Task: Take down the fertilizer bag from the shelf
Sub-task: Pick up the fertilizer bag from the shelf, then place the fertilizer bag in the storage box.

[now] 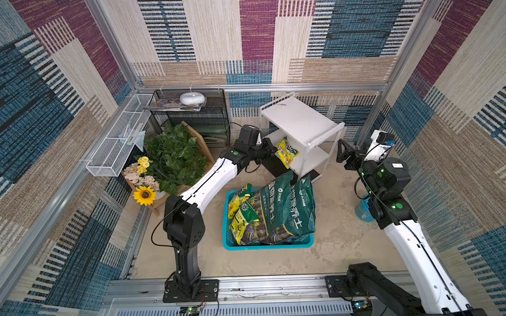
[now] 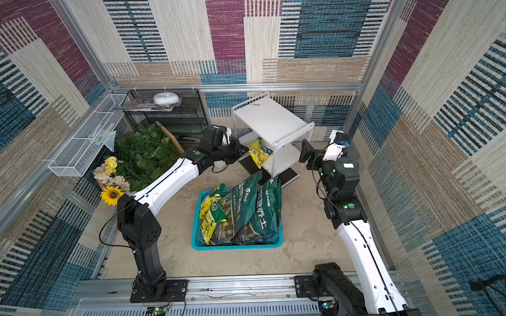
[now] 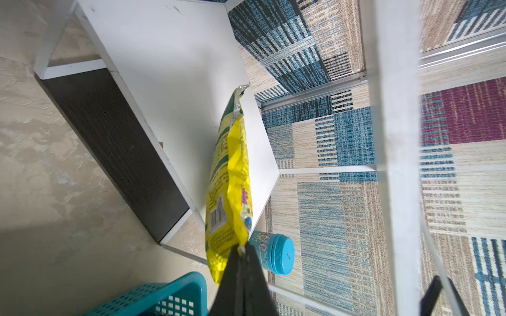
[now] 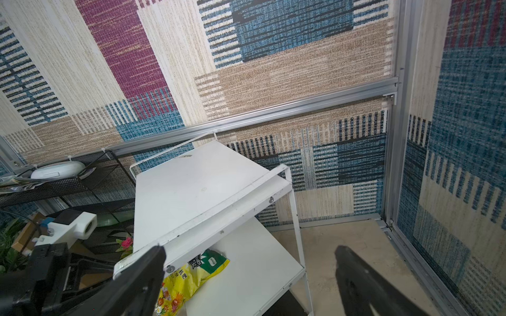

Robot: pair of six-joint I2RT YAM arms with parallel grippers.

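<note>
Pinching only a thin edge of the fertilizer bag, the left jaws were closed on it at the lip of the lower board of the shelf; the right jaws hung open. Slick film might have slipped free under a pull.

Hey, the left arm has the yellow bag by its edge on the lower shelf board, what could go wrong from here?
1. The left end effector pinches only a thin edge of the yellow bag, so it may slip free when lifted.
2. The bag sits partly under the upper board of the shelf; pulling could snag the frame and shift it.
3. The blue basket is heaped with other bags, so a dropped bag might slide off.
</note>
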